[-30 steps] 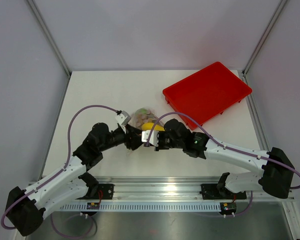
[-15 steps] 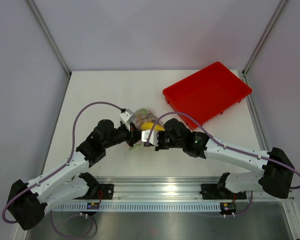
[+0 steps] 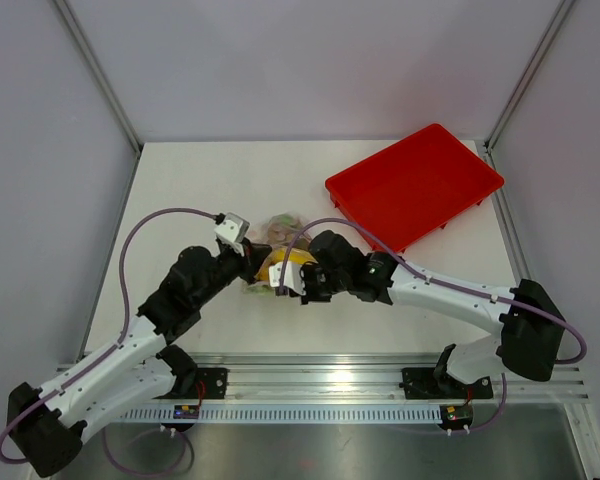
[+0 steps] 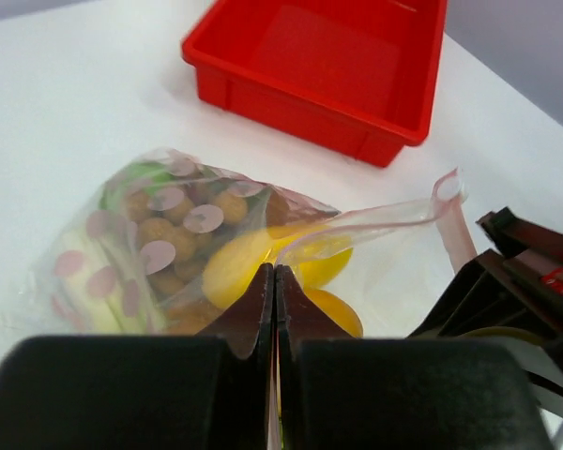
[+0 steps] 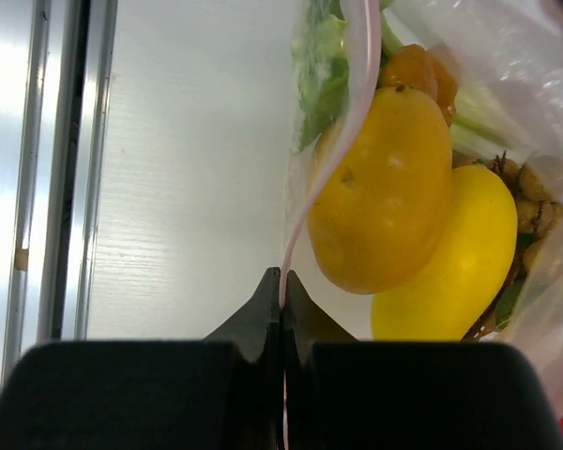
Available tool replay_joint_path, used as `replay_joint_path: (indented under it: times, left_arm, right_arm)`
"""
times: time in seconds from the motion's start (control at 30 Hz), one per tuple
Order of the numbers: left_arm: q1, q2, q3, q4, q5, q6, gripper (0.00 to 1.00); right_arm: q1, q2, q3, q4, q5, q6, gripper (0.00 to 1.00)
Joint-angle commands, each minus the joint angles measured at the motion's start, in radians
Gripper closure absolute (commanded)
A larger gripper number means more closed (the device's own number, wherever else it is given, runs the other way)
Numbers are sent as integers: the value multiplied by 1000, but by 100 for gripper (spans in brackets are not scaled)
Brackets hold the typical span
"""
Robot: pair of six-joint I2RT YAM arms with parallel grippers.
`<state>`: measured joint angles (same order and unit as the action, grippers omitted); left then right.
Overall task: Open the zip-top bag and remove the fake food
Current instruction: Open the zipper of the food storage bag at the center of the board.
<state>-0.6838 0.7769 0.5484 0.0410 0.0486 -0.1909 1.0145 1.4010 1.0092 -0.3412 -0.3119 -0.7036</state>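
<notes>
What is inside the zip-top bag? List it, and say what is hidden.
Inside the zip-top bag: yellow pieces, an orange piece, tan balls and green pieces. Anything beneath them is covered.

White table (image 3: 180,190) bears red tray (image 3: 415,185) and zip-top bag (image 4: 159,239).

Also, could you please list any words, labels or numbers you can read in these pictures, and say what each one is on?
No text can be read in any view.
Two small stickers on the rail: too small to read.
Bag: pink dots only, no print.
Tray: plain red, no label.
</notes>
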Motion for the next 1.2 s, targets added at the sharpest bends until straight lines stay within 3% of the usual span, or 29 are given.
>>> replay_joint_path:
  times: [0.0, 0.07, 0.2, 0.33, 0.63, 0.73, 0.87, 0.97, 1.17]
  left_arm:
    - [-2, -79, -27, 77, -130, 27, 100]
    - [-2, -131, -57, 106, -141, 30, 100]
    - [-2, -198, -106, 163, -148, 51, 100]
    - [-2, -203, -128, 203, -174, 54, 100]
    - [-2, -165, -139, 278, -173, 39, 100]
    - [-2, -165, -140, 283, -159, 38, 100]
    - [-2, -165, -139, 289, -147, 36, 100]
    - [-2, -160, -140, 300, -138, 31, 100]
    - [-2, -156, -140, 316, -133, 30, 100]
  right_arm:
    - [7, 23, 63, -58, -59, -10, 100]
    - [6, 20, 54, -33, -52, 7, 94]
    - [6, -28, 3, 111, -58, 67, 56]
    - [7, -114, -70, 241, -47, 122, 49]
    - [6, -210, -81, 329, -35, 288, 41]
    - [6, -226, -90, 404, 66, 383, 30]
    - [7, -232, -69, 406, 215, 456, 23]
    - [7, -217, -18, 308, 382, 495, 22]
    - [7, -142, 51, 217, 473, 513, 20]
